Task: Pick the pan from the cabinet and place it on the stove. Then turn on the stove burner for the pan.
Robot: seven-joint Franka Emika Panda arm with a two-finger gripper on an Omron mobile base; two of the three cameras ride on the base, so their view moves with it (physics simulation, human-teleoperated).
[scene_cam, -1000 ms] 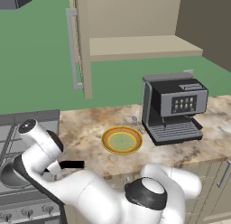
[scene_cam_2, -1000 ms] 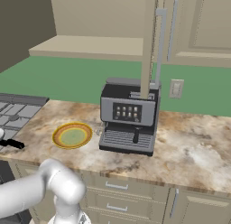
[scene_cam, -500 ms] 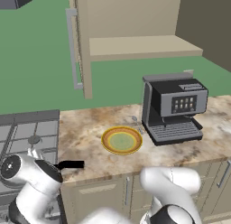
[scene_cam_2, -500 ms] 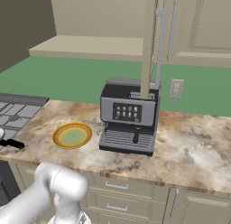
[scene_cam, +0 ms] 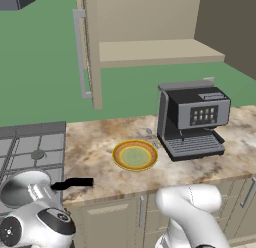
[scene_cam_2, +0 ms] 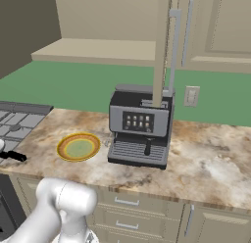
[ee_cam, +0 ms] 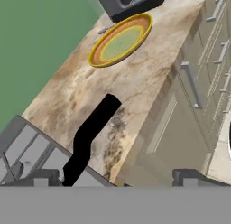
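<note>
Much of the pan (scene_cam: 22, 188) escapes us: in the left base view we see its silvery bowl on the near part of the stove (scene_cam: 35, 144), partly covered by the arm's white and dark joints at the lower left, with its black handle (scene_cam: 74, 182) reaching right over the marbled counter (scene_cam: 95, 147). In the right base view we catch just the tip of that handle at the left edge, and the stove's grates are cut off there too. In the hand view the handle crosses the picture from the stove's corner toward the counter's middle, while the pan's bowl is out of frame. The gripper (ee_cam: 115, 179) shows us two dark tips at the bottom of the hand view, well apart from each other with nothing between them, so we read the fingers as spread and holding nothing. The arm is folded low in front of the counter, its hand down beside the stove's front edge and rolled, so that the counter runs diagonally across its view. The yellow-rimmed plate (scene_cam: 134, 155) lies on the counter between the pan handle and the coffee machine (scene_cam: 192, 119). Above, the cabinet (scene_cam: 145, 29) stands open, its door (scene_cam: 85, 47) edge-on to us.
</note>
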